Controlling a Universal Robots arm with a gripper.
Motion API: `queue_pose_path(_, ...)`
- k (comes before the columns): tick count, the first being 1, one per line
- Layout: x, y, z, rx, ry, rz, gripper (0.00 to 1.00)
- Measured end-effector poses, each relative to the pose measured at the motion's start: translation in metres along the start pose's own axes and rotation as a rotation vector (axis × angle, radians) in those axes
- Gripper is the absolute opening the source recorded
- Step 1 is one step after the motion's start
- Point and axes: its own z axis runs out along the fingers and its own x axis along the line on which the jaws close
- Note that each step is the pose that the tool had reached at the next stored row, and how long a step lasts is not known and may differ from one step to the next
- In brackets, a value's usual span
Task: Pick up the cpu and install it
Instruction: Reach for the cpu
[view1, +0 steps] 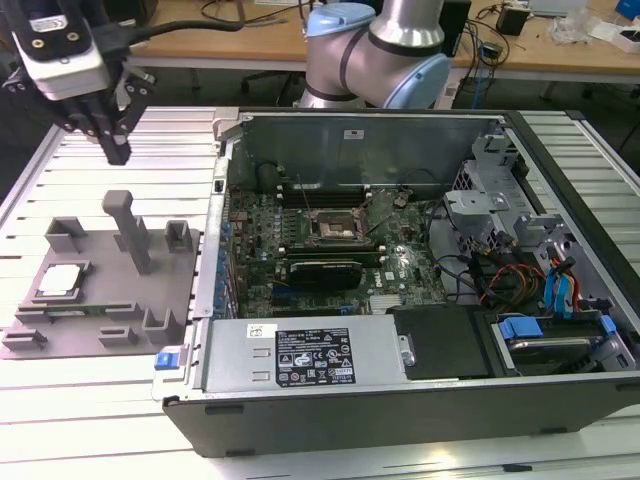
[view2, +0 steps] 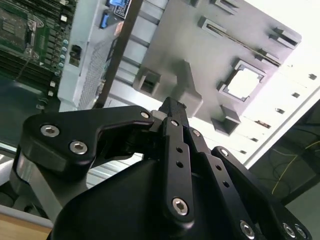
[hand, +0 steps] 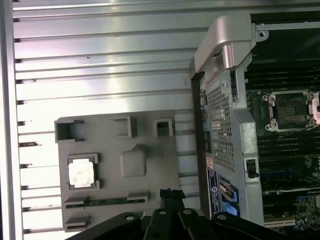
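In the exterior view's lower left you'll see a grey tray on the ribbed metal desk. Right of it lies an open computer case, green motherboard centre, silver power supply below.

The tool hangs above the grey tray at the exterior view's left, pointing down, its black fingers pressed together, empty. The arm rises at the far edge.
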Motion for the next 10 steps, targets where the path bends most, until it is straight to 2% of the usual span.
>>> queue_pose_path(3, 0.0123, -0.0009, -0.0003, -0.0001, -0.0008, 0.000, 0.11)
queue_pose_path(10, 0.0343, -0.0027, 0.0016, 0.0000, -0.0011, 0.000, 0.11)
